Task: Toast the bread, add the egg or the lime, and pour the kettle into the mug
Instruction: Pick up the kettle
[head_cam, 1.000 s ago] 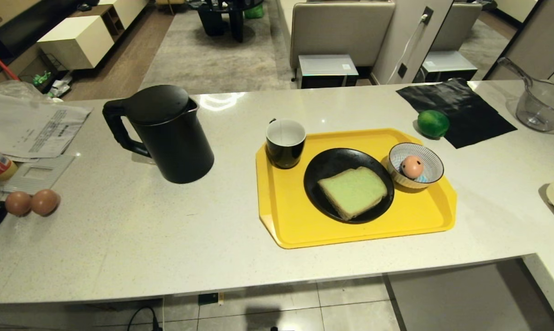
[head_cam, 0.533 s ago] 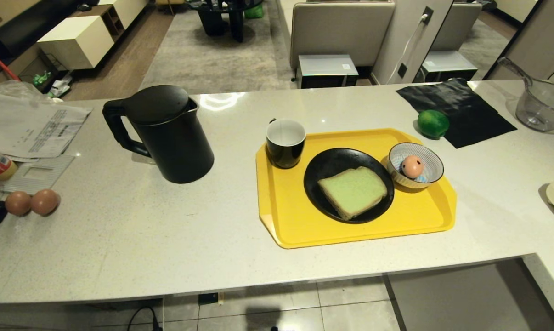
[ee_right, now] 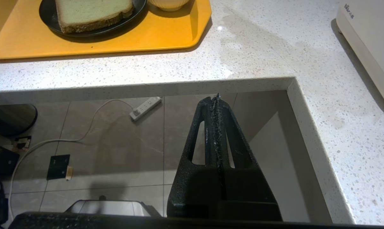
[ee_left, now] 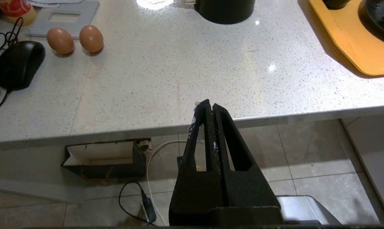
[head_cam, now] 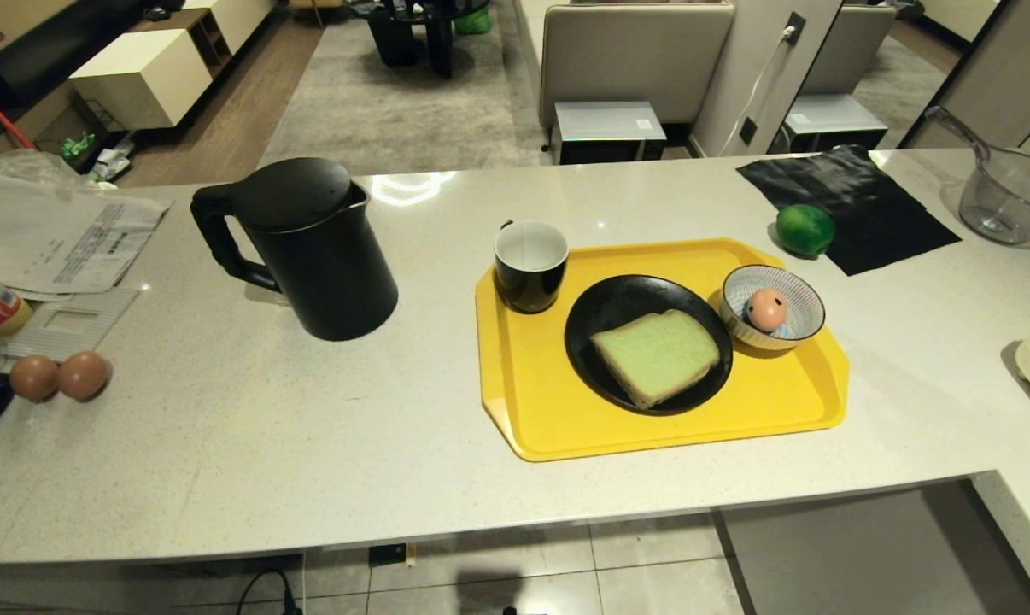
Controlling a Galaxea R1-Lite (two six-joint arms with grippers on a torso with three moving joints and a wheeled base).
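Bread on its plate, both my grippers empty below the worktop edge.

I see the bread lying flat on a black plate in the middle of the yellow tray. The mug stands upright at the tray's far left corner, and the egg sits in a small striped bowl just right of the plate. The lime rests beyond the tray, touching the edge of a black sheet. The kettle stands well left of the tray, handle pointing left. Two brown eggs sit near the left end of the worktop. My left gripper and right gripper each hang at the near rim of the worktop over the floor, fingers clenched together, grasping nothing.
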